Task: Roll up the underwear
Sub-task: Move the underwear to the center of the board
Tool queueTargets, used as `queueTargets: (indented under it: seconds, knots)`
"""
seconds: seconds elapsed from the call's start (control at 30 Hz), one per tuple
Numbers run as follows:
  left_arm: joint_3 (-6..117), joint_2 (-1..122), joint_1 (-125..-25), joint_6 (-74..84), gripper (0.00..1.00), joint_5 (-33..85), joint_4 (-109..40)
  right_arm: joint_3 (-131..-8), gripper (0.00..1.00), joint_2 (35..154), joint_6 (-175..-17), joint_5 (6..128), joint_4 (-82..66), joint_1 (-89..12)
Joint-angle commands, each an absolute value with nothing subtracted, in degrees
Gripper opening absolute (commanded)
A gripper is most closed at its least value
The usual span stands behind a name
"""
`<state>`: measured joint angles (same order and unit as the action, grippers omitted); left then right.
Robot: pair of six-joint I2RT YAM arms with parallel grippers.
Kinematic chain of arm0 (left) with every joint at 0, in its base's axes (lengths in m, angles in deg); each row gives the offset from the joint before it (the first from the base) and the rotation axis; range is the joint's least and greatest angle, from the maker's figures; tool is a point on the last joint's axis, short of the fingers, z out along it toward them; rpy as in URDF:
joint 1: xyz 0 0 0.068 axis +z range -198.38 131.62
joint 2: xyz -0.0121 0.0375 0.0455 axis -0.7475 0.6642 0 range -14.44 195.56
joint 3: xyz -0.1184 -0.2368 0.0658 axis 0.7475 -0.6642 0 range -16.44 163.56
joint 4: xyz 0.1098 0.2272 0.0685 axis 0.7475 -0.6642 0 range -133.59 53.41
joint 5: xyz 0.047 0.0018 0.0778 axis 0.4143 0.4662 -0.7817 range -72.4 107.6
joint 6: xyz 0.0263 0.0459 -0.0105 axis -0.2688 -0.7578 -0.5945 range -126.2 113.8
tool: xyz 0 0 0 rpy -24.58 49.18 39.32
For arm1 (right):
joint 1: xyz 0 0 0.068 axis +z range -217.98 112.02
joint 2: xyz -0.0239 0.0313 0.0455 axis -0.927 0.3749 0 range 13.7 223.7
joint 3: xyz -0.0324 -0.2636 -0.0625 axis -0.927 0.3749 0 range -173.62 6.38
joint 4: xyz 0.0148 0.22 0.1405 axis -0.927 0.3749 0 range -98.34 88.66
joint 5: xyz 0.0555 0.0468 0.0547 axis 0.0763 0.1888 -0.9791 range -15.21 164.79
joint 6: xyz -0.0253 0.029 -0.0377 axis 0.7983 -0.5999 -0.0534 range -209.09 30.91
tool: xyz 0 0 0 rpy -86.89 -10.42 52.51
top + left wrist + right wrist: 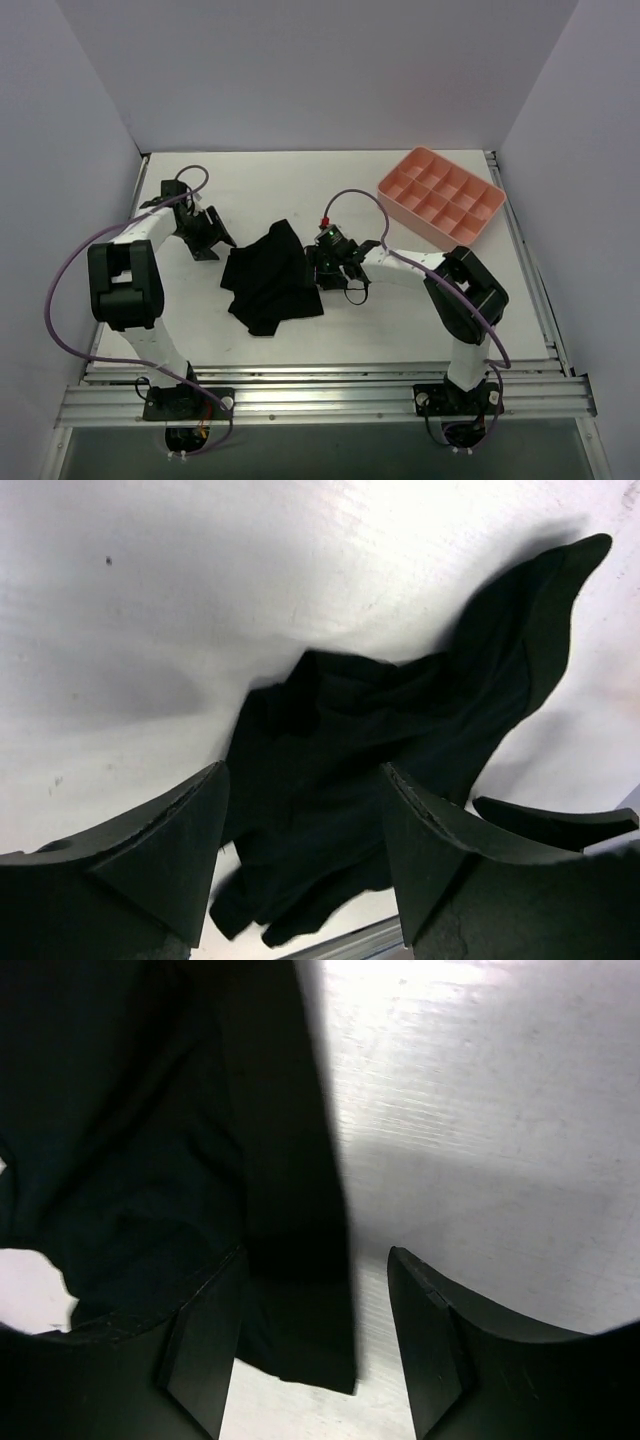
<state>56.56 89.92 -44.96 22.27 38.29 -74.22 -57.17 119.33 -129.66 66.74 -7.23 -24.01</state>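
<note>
- Your underwear (268, 280) lies crumpled on the table (400, 310), unrolled.
- Your left pincer (210, 240) sits just left of the underwear, fingers spread, nothing pinched.
- Your right pincer (335, 265) is down at the underwear's right edge. It's spread too, with that edge lying between its fingers.
- The pink tray (420, 222) stands well apart, beyond the underwear's right side.

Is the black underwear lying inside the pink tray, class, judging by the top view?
No: the underwear lies crumpled on the table, well apart from the pink tray at the far right.
</note>
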Motion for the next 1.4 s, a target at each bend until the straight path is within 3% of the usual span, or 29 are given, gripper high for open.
queueTargets:
  seconds: [0.0, 0.2, 0.3, 0.33, 0.37, 0.47, 0.57, 0.63, 0.8, 0.87, 0.9, 0.93, 1.03, 1.13, 1.37]
  knots:
    - [60.2, 92.4, -44.9, 17.3, 0.7, 40.4, -70.7, -54.5, 0.54, 116.0, -131.1, 63.9, -13.2, -22.4]
    - [59.2, 96.0, -44.9, 15.1, 0.66, 42.6, -68.2, -50.7, 0.52, 116.7, -133.0, 63.5, -16.2, -20.9]
    - [58.9, 97.2, -44.9, 15.8, 0.56, 44.3, -66.7, -49.9, 0.49, 116.1, -133.0, 64.3, -15.3, -20.3]
    - [59.3, 97.6, -45.0, 16.1, 0.51, 44.5, -66.7, -49.9, 0.43, 115.8, -132.9, 66.5, -14.1, -20.2]
    - [59.7, 98.1, -45.2, 16.4, 0.37, 44.7, -66.5, -49.9, 0.38, 115.6, -132.9, 67.7, -12.8, -20.3]
    - [60.7, 99.6, -46.0, 17.4, 0.15, 46.3, -65.8, -49.5, 0.18, 114.0, -133.2, 72.4, -4.5, -20.6]
    - [62.1, 100.5, -47.8, 19.0, 0.07, 48.3, -65.0, -46.5, 0.0, 109.1, -133.6, 74.8, 0.8, -20.7]
    - [64.8, 101.0, -50.5, 20.1, 0.02, 49.0, -65.0, -43.7, 0.0, 103.7, -134.6, 78.0, 4.8, -20.8]
    - [72.3, 102.5, -54.7, 22.7, 0.02, 48.6, -65.5, -39.9, 0.0, 95.1, -135.6, 81.9, 10.8, -21.8]
    - [73.9, 103.0, -55.0, 23.5, 0.2, 49.0, -66.4, -38.9, 0.11, 93.4, -135.1, 81.6, 11.3, -22.4]
    - [74.2, 102.8, -55.2, 23.6, 0.24, 49.2, -67.0, -39.1, 0.27, 93.1, -134.6, 81.1, 11.3, -22.8]
    - [74.2, 102.5, -55.4, 23.3, 0.32, 49.3, -67.2, -39.4, 0.35, 92.5, -134.1, 80.7, 11.4, -22.9]
    - [73.0, 100.8, -55.9, 22.0, 0.5, 48.5, -68.5, -43.3, 0.46, 92.2, -129.6, 78.4, 10.0, -25.0]
    - [72.1, 100.2, -56.2, 21.6, 0.57, 48.9, -68.8, -49.2, 0.5, 95.5, -123.7, 74.2, 7.7, -30.6]
    - [75.3, 103.6, -59.1, 19.8, 0.62, 48.1, -72.1, -63.5, 0.52, 111.2, -111.4, 67.0, 2.7, -39.0]
